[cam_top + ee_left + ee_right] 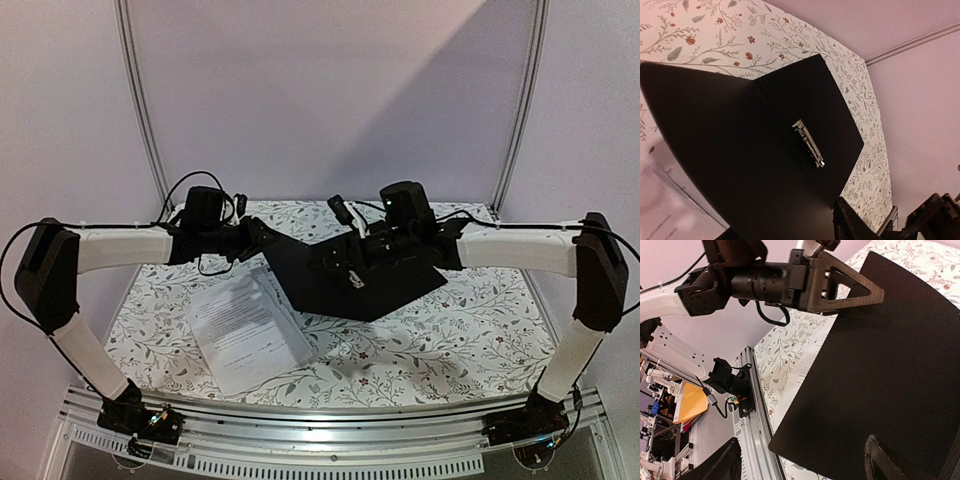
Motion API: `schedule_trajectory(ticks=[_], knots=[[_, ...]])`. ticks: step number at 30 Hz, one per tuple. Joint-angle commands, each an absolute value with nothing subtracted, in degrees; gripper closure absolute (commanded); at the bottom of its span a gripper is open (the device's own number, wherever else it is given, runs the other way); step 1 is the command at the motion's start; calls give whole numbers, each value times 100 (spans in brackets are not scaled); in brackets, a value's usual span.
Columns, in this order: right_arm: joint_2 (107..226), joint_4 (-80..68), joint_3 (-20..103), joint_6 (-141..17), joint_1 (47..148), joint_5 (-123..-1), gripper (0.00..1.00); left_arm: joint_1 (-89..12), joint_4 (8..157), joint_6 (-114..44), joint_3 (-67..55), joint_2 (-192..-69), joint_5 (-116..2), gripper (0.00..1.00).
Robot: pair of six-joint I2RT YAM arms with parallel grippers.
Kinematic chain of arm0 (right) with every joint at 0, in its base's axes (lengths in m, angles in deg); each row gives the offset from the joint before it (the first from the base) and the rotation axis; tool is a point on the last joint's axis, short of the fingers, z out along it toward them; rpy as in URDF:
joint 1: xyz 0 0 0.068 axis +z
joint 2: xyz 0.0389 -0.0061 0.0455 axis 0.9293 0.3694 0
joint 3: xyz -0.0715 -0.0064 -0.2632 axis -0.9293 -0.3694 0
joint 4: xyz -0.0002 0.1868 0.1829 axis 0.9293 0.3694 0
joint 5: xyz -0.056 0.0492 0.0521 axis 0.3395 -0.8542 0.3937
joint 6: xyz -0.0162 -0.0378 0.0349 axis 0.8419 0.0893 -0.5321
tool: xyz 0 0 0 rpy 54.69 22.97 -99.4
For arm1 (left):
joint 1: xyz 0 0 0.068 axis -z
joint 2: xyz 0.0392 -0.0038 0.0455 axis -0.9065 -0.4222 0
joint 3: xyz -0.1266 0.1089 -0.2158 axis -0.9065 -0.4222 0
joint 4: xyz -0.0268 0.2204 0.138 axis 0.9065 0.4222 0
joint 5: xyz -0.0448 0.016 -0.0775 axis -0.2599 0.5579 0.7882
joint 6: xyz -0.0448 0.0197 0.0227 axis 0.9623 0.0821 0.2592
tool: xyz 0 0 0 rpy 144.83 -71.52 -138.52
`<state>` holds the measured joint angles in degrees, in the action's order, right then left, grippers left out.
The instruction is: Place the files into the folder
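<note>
The folder (350, 280) lies open on the table (480, 330). The papers (245, 330) lie by its left cover. Above the folder, the right pincer (802, 440) is wide open and empty. The left pincer (875, 291) is at the folder's left cover; I cannot tell its grip.

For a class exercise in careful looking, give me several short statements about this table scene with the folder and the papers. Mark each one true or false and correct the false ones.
1. The folder is open with its black inside showing. True.
2. The files are already inside the folder. False: the sheets lie on the tablecloth, outside the folder, at its left.
3. A metal clip sits on the folder's inner face. True.
4. The tablecloth is plain white. False: it is printed with leafy stems and small red flowers.
</note>
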<state>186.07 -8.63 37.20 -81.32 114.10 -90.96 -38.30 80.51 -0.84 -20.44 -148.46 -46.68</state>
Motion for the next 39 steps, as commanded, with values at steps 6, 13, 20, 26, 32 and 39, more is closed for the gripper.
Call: schedule_trajectory(ticks=[6,13,20,26,32,39], knots=[[17401,280,3363,-7439,10862,-8080,14,-3905,7552,-177,-1843,-15658,-3759,67],[16799,-258,1839,-7803,10443,-7391,17,-3752,7446,-378,-1612,-16166,-3180,77],[16396,-340,960,-7734,10430,-6770,18,-3444,8289,-1094,-820,-16768,-2814,84],[16234,-41,949,-7369,10383,-6506,18,-3160,8869,-1369,-270,-17290,-2640,88],[16303,-60,940,-7336,10272,-6644,18,-3040,9376,-1634,87,-17628,-2633,84],[16243,-186,818,-7607,9790,-7133,18,-3072,10793,-2275,891,-17708,-3882,4]])
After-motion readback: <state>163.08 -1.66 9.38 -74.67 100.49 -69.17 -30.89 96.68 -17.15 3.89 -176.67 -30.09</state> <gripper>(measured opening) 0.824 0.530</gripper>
